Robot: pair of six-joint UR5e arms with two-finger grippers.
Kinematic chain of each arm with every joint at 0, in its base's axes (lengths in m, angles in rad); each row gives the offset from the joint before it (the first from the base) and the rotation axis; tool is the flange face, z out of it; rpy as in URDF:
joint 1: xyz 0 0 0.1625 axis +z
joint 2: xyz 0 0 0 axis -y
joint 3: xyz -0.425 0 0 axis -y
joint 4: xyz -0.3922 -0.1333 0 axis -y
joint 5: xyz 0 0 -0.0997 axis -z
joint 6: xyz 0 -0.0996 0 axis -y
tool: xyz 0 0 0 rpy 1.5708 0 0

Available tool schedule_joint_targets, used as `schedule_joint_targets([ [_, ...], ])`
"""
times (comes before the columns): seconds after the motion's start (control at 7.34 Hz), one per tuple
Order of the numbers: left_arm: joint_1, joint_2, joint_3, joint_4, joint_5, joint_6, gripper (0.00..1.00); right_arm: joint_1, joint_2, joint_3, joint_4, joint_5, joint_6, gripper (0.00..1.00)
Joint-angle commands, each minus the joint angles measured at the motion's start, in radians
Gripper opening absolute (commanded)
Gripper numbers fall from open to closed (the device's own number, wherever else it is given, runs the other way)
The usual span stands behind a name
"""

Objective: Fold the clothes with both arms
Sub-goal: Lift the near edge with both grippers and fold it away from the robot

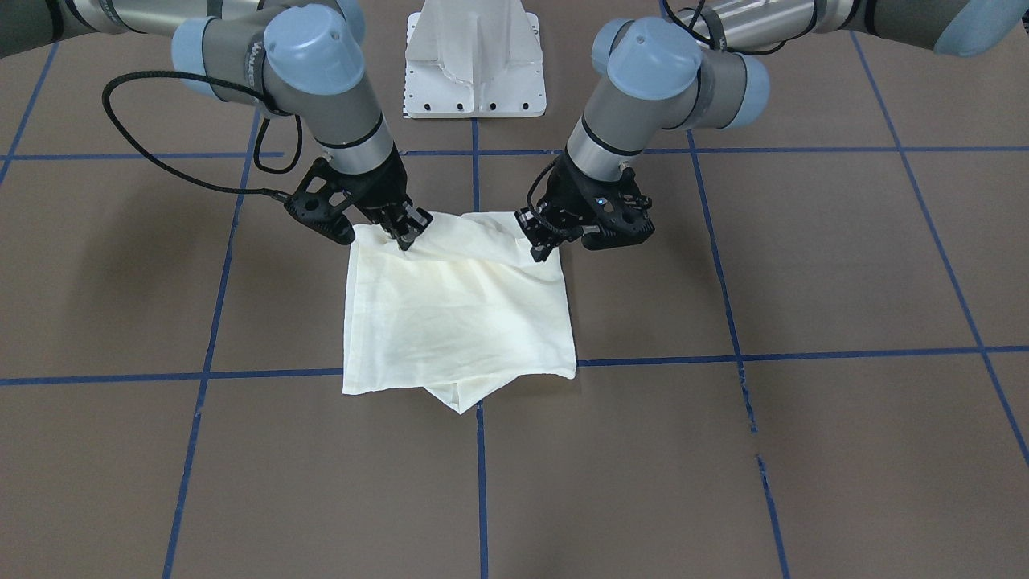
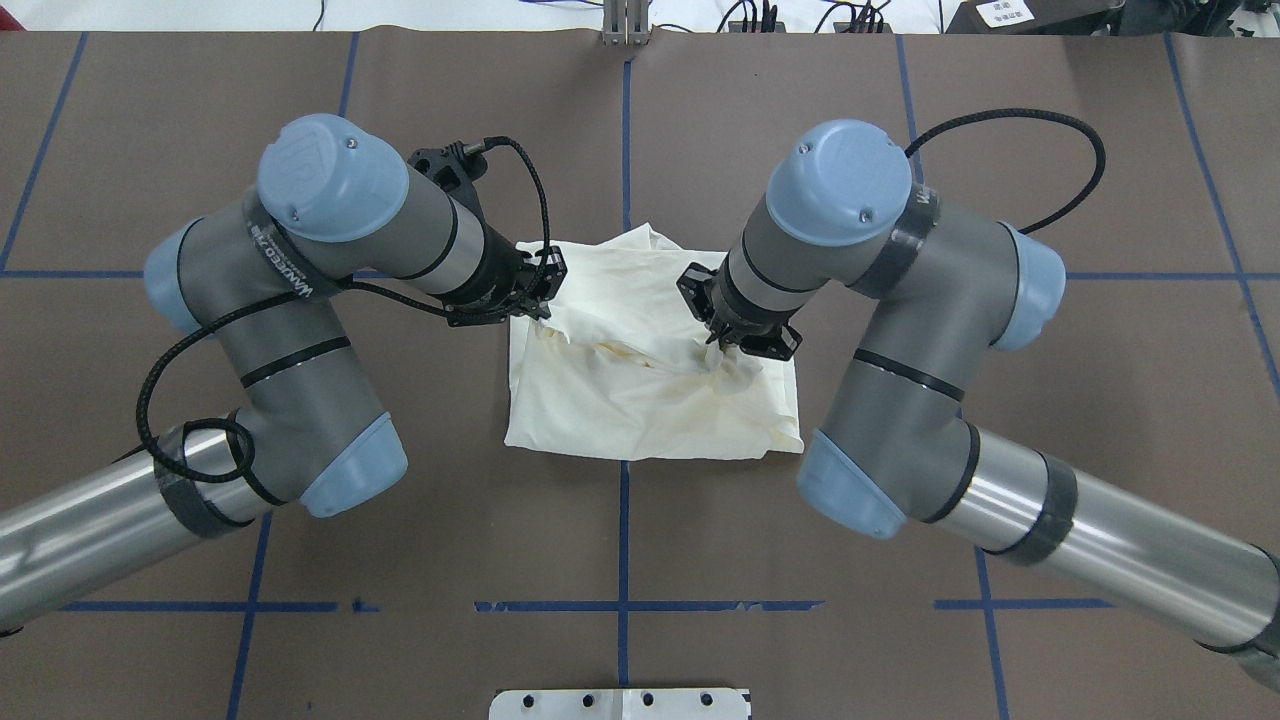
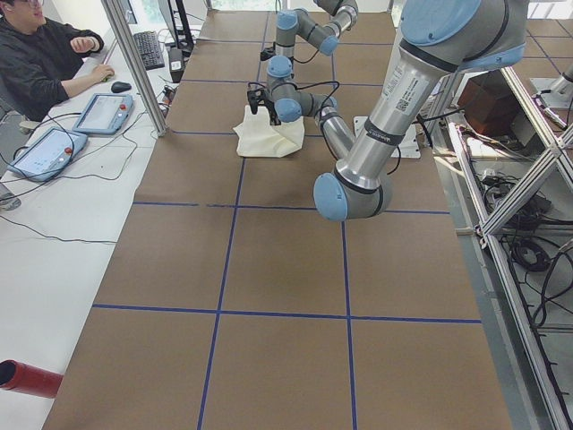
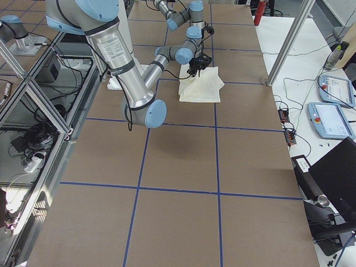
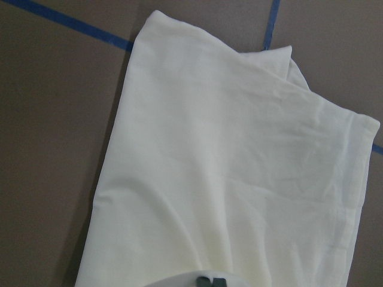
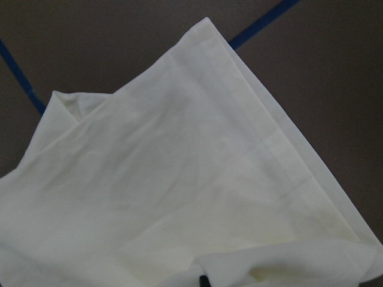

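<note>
The cream shirt [image 1: 458, 322] lies folded into a rough square on the brown table, plain side up, print hidden. It also shows in the overhead view [image 2: 650, 400]. My left gripper [image 1: 537, 249] is shut on the shirt's near-robot corner, also seen from overhead [image 2: 540, 305]. My right gripper [image 1: 404, 237] is shut on the other near-robot corner, with the cloth bunched and lifted well off the table there [image 2: 725, 347]. In the left wrist view the shirt [image 5: 239, 167] spreads out ahead of the fingertips [image 5: 203, 281]. The right wrist view shows the same cloth [image 6: 179, 179].
The white pedestal base [image 1: 474, 60] stands just behind the shirt, between the arms. Blue tape lines [image 1: 482, 482] grid the brown table. In the exterior left view an operator [image 3: 45, 63] sits at a side desk with tablets [image 3: 103, 112].
</note>
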Motion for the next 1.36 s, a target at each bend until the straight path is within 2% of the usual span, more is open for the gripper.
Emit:
schedule_joint_targets([
  [0.0,-0.068,-0.096,0.178,-0.043,-0.002,0.038,0.0,0.1,0.113,-0.316,0.142,0.078,-0.095,0.11],
  [0.14,-0.086,-0.115,0.261,-0.117,0.0,0.035,0.0,0.128,0.121,-0.371,0.169,0.083,-0.153,0.99],
  [0.27,-0.115,-0.132,0.323,-0.167,0.0,0.04,0.66,0.14,0.133,-0.393,0.169,0.083,-0.199,1.0],
  [0.41,-0.123,-0.143,0.364,-0.182,0.006,0.076,1.0,0.163,0.137,-0.396,0.169,0.088,-0.226,1.0],
  [0.82,-0.141,-0.146,0.36,-0.182,-0.005,0.156,1.0,0.203,0.137,-0.375,0.167,0.169,-0.281,1.0],
  [0.95,-0.141,-0.14,0.351,-0.179,-0.055,0.164,1.0,0.199,0.127,-0.326,0.154,0.189,-0.279,1.0],
  [1.09,-0.143,-0.132,0.322,-0.174,-0.098,0.169,1.0,0.188,0.126,-0.3,0.128,0.18,-0.278,1.0],
  [1.23,-0.144,-0.1,0.264,-0.171,-0.109,0.178,1.0,0.115,0.139,-0.299,0.09,0.125,-0.281,1.0],
])
